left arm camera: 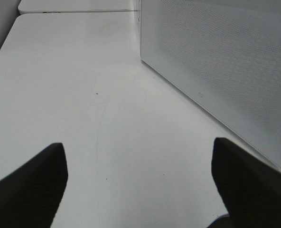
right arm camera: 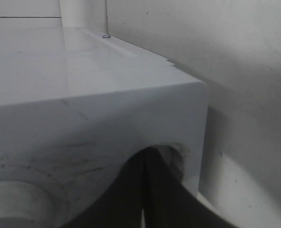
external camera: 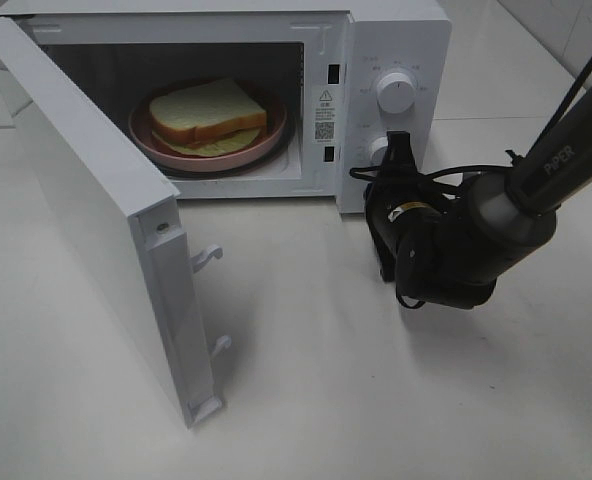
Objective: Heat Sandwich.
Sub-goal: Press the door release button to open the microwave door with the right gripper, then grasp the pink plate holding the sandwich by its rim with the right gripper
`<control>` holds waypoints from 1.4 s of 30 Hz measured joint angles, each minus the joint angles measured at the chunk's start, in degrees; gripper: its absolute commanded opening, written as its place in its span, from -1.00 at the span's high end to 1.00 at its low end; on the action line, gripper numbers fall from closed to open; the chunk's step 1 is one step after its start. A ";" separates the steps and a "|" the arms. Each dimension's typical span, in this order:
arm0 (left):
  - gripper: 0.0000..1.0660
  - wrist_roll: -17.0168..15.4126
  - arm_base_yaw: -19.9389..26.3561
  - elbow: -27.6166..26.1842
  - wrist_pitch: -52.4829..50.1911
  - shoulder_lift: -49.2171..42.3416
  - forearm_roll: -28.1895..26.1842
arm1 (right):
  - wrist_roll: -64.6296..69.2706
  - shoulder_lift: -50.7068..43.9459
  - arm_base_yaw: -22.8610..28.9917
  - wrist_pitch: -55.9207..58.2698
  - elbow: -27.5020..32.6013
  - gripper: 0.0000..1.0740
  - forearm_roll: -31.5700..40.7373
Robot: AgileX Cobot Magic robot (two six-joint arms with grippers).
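Sandwich (external camera: 208, 115): stacked white slices with brown crust, lying on a round pink plate (external camera: 266, 148) inside the microwave (external camera: 396, 40) cavity, roughly centred on the plate. The microwave door (external camera: 86, 210) is swung wide open toward the left, with its latch hooks sticking out on the free edge. The microwave sits on a white table (external camera: 376, 400).

Control panel is on the microwave's right side, with an upper knob (external camera: 396, 92) in clear view. The lower knob (external camera: 378, 150) is partly covered by the right gripper (external camera: 398, 140).

Right gripper: its tips are up against the front panel at the round button below the lower knob. In the wrist view the right gripper (right arm camera: 144, 159) has its two dark fingers pressed together, so the claw is closed, with nothing seen between them. I can't tell whether it actually touches the button. The right arm (external camera: 536, 190) comes in from the right edge and its black wrist hangs low over the table, just in front of the panel.

Left gripper (left arm camera: 138, 142): only seen in its own wrist view. Its fingers (left arm camera: 31, 185) are spread wide, so the claw is open and holds nothing. It sits above bare table, and a white dotted panel of the microwave is near one side.
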 measured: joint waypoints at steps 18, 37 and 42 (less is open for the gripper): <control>-0.43 0.00 0.00 0.00 0.00 0.00 0.00 | 1.72 -1.49 0.17 -4.07 4.18 0.99 -2.92; -0.43 0.00 0.00 0.00 0.00 0.00 0.00 | 0.92 -14.84 0.06 -6.65 19.77 0.99 -2.18; -0.43 0.00 0.00 0.00 0.00 0.00 0.00 | -2.01 -19.25 0.06 -6.65 24.35 0.99 -2.18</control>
